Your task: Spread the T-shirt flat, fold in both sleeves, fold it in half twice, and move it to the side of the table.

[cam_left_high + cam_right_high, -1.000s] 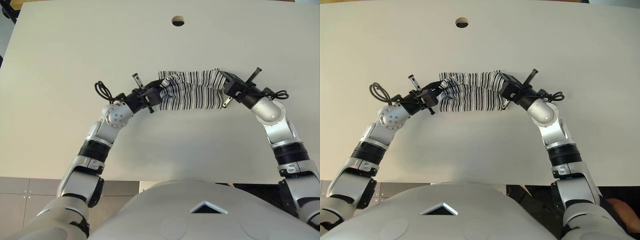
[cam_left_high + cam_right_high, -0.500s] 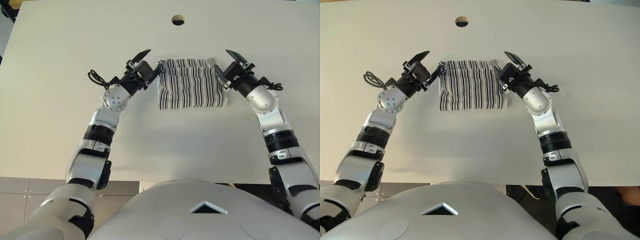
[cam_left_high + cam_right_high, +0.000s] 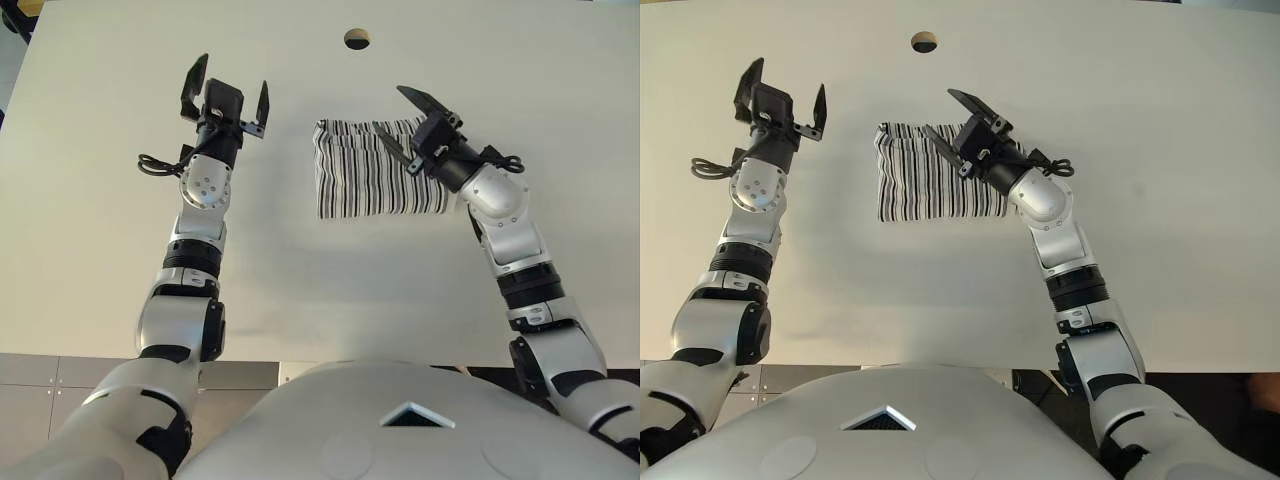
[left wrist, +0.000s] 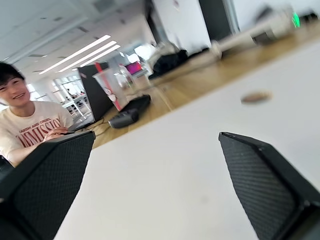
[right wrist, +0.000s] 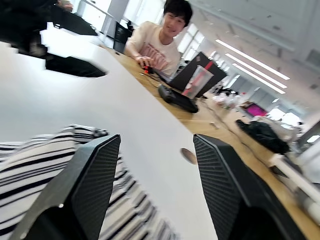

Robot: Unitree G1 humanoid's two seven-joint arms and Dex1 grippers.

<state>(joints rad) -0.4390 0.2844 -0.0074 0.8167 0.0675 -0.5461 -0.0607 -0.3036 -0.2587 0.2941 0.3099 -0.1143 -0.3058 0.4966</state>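
Observation:
The black-and-white striped T-shirt [image 3: 375,170] lies folded into a small rectangle on the white table [image 3: 120,230], a little right of centre. My left gripper [image 3: 228,88] is open and raised, well to the left of the shirt's far left corner, holding nothing. In the left wrist view its fingers [image 4: 50,185] frame bare tabletop. My right gripper [image 3: 398,115] is open above the shirt's far right part, with nothing between its fingers. The right wrist view shows the striped cloth [image 5: 40,160] beneath its fingers [image 5: 85,195].
A round cable hole [image 3: 355,40] sits in the table beyond the shirt. Bare tabletop stretches wide on both sides of the shirt and between it and the front edge [image 3: 300,358].
Both grippers carried the shirt's near edge over to the far edge, let go and opened. Since then the left gripper has swung left, away from the shirt, and the right has risen over it.

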